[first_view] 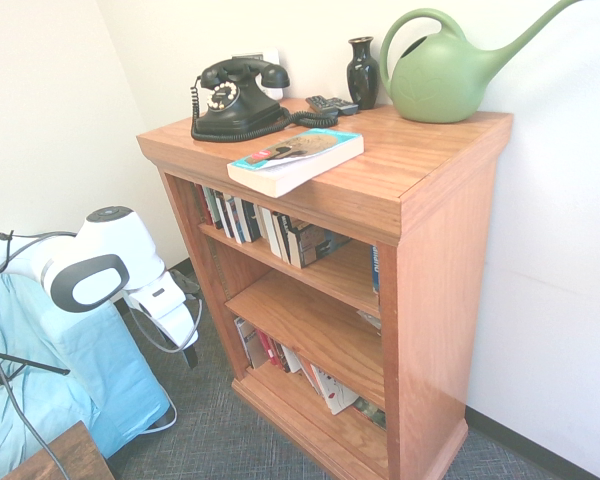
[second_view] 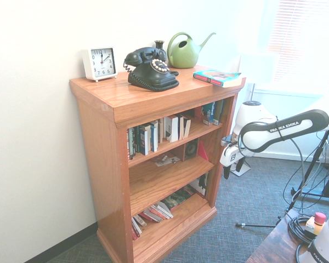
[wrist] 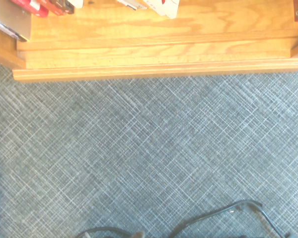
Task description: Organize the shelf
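Note:
The shelf (first_view: 440,330) (second_view: 104,164) is a reddish-brown wooden bookcase against a white wall; the wrist view shows its base (wrist: 154,54) from above. A paperback book (first_view: 295,160) (second_view: 217,78) lies flat at the front of its top. Upright and leaning books (first_view: 260,220) (second_view: 159,131) fill the upper level, and more books (first_view: 290,365) (second_view: 159,211) lean on the bottom level. My gripper (first_view: 187,350) (second_view: 233,169) hangs low in front of the bookcase, pointing down at the carpet. It is open and holds nothing.
On the top stand a black rotary telephone (first_view: 235,98) (second_view: 151,68), a dark vase (first_view: 362,72), a green watering can (first_view: 445,75) (second_view: 183,50), a remote (first_view: 332,104) and a white clock (second_view: 100,63). Grey carpet (wrist: 149,148) covers the floor. A blue-draped object (first_view: 70,380) and a wooden table corner (first_view: 65,455) stand nearby.

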Available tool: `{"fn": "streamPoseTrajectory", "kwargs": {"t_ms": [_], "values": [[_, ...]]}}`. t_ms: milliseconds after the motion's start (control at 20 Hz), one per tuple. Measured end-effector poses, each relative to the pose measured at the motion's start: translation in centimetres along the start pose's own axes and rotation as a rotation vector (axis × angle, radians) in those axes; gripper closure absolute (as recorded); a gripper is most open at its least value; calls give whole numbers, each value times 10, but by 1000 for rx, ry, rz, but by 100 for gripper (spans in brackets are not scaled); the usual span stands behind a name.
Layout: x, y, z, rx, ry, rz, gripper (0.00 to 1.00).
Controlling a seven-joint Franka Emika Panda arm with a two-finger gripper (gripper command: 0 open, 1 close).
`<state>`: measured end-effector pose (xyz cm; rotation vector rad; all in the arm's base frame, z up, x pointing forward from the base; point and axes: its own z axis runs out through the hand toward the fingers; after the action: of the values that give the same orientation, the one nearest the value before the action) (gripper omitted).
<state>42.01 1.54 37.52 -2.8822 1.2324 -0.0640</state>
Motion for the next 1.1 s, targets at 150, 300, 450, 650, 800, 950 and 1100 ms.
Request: {"fn": "streamPoseTrajectory", "kwargs": {"t_ms": [150, 300, 450, 650, 800, 950, 1100], "values": [[2, -3, -1, 5, 14, 5, 0], [10, -7, -13, -21, 96, -17, 0], [31, -4, -33, -73, 226, -44, 0], [44, -9, -56, -152, 419, -91, 0], [46, -14, -70, -214, 571, -152, 0], [56, -8, -90, -271, 727, -195, 0], [67, -1, -111, -314, 843, -224, 0]]}}
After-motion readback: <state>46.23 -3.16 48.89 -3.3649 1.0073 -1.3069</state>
